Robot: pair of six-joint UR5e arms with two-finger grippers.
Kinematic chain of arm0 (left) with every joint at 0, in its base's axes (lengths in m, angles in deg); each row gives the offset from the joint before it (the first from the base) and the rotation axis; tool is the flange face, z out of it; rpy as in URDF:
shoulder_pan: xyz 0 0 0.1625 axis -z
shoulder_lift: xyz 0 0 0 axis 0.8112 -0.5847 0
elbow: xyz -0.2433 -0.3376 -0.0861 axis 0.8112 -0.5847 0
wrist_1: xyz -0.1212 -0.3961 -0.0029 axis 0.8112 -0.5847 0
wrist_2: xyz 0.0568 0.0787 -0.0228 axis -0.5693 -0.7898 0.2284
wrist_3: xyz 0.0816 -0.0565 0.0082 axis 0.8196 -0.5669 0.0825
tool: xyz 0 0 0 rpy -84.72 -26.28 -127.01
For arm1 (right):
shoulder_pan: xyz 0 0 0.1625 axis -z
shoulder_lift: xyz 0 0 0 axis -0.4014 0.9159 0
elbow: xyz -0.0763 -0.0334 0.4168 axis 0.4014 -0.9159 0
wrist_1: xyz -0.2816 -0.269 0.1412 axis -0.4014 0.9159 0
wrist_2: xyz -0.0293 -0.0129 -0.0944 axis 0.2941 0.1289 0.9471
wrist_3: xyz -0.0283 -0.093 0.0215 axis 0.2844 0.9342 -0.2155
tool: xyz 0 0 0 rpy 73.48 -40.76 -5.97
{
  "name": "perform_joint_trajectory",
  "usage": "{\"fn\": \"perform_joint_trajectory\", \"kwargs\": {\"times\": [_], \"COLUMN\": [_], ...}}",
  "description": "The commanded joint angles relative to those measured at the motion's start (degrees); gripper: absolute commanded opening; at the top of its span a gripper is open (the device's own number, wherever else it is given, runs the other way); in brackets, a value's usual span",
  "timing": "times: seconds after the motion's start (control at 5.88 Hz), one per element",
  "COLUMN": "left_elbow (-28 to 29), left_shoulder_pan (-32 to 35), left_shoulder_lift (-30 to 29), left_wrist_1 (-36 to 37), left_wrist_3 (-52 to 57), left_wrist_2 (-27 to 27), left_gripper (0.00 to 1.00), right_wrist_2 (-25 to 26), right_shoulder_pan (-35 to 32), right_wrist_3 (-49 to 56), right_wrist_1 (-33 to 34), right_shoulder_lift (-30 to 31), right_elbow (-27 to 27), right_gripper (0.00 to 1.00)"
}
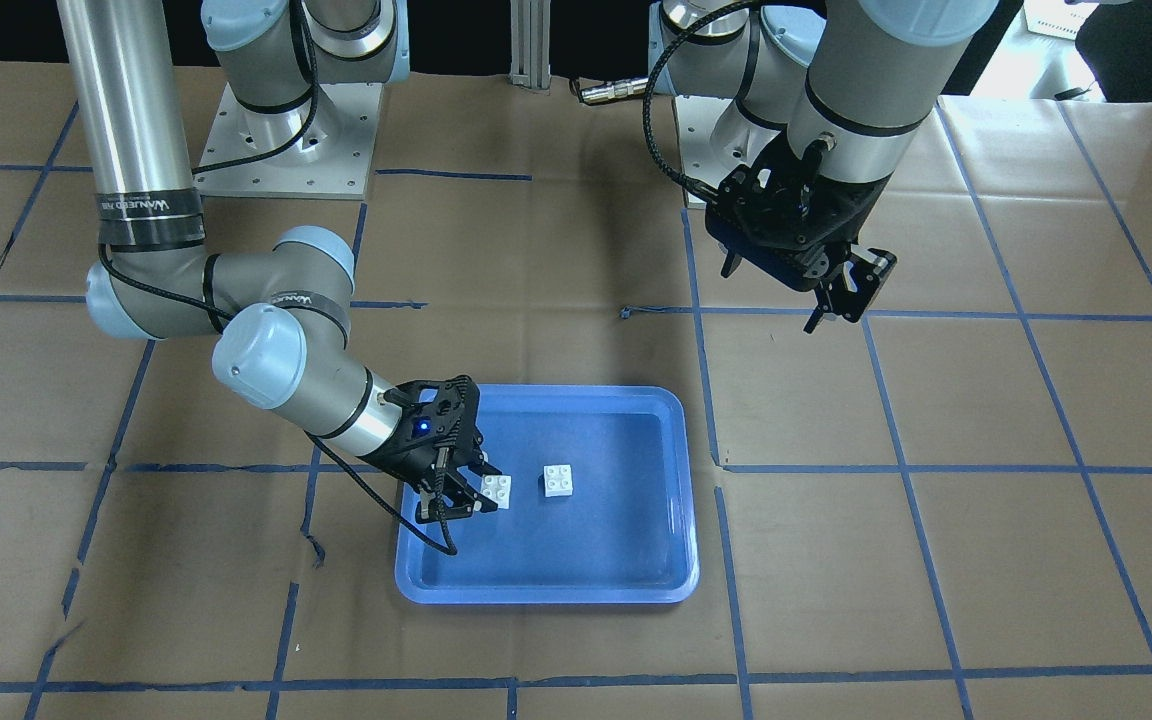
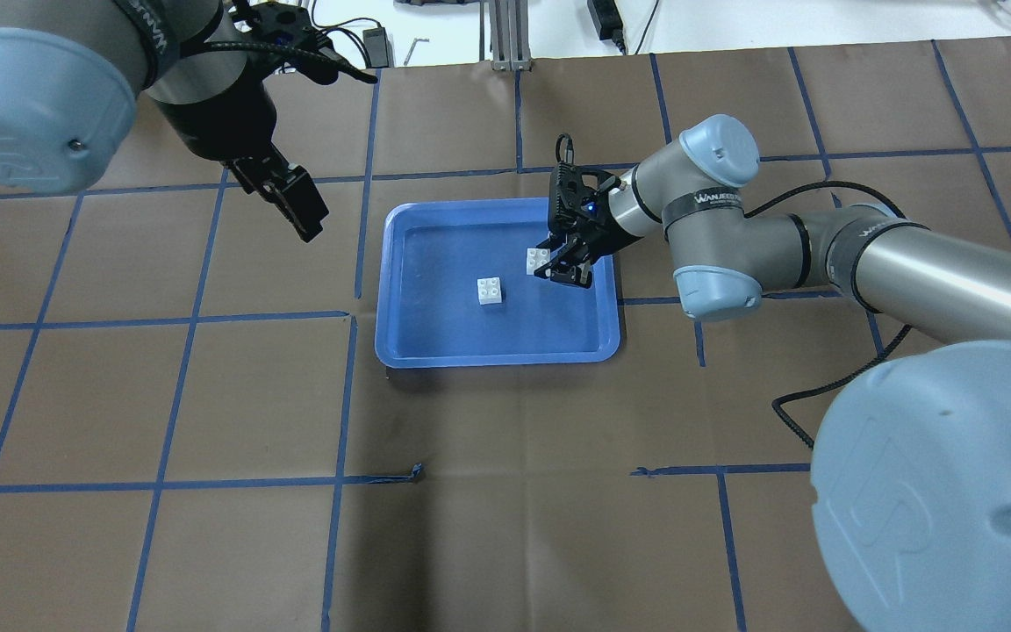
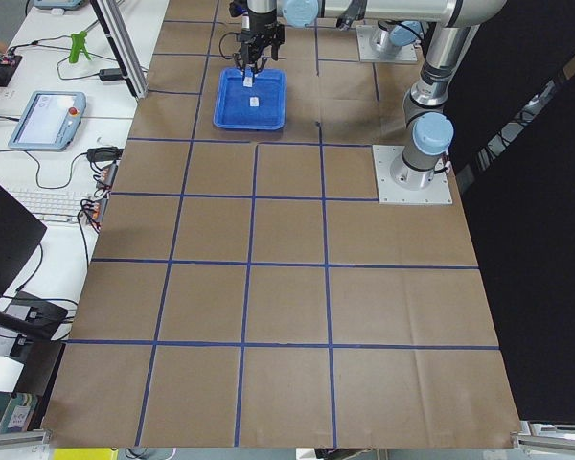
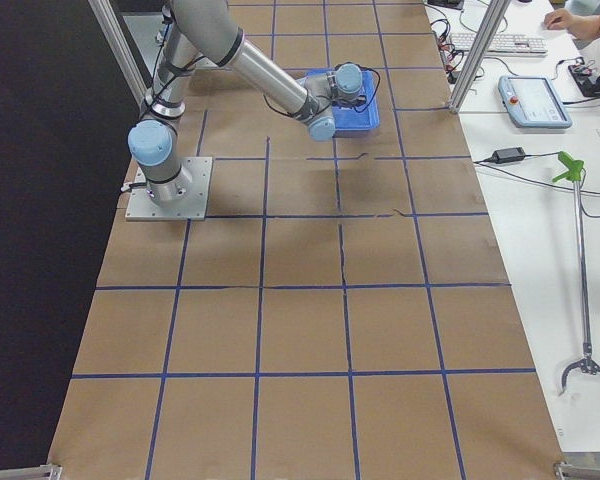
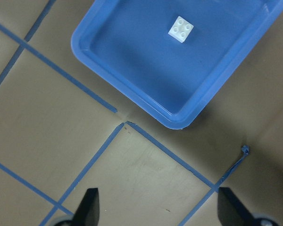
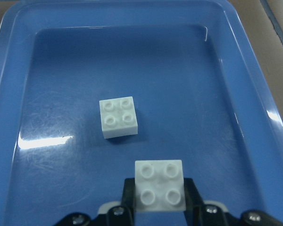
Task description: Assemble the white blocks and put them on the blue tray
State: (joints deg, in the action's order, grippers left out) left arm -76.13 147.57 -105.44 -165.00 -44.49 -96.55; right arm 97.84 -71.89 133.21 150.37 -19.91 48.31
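Observation:
The blue tray (image 1: 636, 585) (image 2: 400, 351) lies in the middle of the table. One white block (image 1: 558, 481) (image 2: 491, 290) (image 6: 118, 117) sits studs up, free on the tray floor. My right gripper (image 1: 476, 495) (image 2: 555, 265) (image 6: 160, 200) is low over the tray and shut on the second white block (image 1: 497, 490) (image 2: 538, 259) (image 6: 160, 188), studs up, a short way from the free one. My left gripper (image 1: 836, 300) (image 2: 299, 206) (image 5: 158, 209) is open and empty, raised over bare table beside the tray; its wrist view shows the free block (image 5: 181, 29).
Brown paper with blue tape grid lines covers the table (image 2: 505, 491). The two arm base plates (image 1: 286, 140) stand at the robot's side. A desk with a keyboard, a pendant and cables (image 3: 48, 115) runs along the far side, off the table.

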Motion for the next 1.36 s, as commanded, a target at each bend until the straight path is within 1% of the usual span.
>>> {"fn": "perform_joint_trajectory", "kwargs": {"times": [0.0, 0.17, 0.34, 0.51, 1.19], "left_elbow": [-0.32, -1.2, -1.29, -1.29, -0.94], "left_shoulder_pan": [-0.18, -0.1, -0.18, -0.27, -0.36], "left_shoulder_lift": [1.64, 1.82, 2.17, 2.43, 2.44], "left_wrist_1": [0.56, 4.48, 4.87, 4.35, 4.26], "left_wrist_3": [-19.7, -30.25, -33.4, -35.61, -35.72], "left_wrist_2": [0.19, 0.19, 0.19, 0.54, 0.63], "left_gripper": [0.97, 0.99, 0.99, 0.99, 0.99], "right_wrist_2": [-0.05, -0.05, 0.03, 0.03, 0.03], "right_shoulder_pan": [-1.99, -2.35, -2.44, -2.61, -3.58], "right_wrist_3": [-1.38, -2.26, -2.26, -2.26, -2.26], "right_wrist_1": [1.33, 1.5, 1.51, 1.59, 2.21], "right_shoulder_lift": [-1.22, -1.22, -1.57, -2.18, -2.19], "right_elbow": [0.09, 0.09, 0.18, 0.18, 0.97], "right_gripper": [0.31, 0.31, 0.31, 0.31, 0.31]}}
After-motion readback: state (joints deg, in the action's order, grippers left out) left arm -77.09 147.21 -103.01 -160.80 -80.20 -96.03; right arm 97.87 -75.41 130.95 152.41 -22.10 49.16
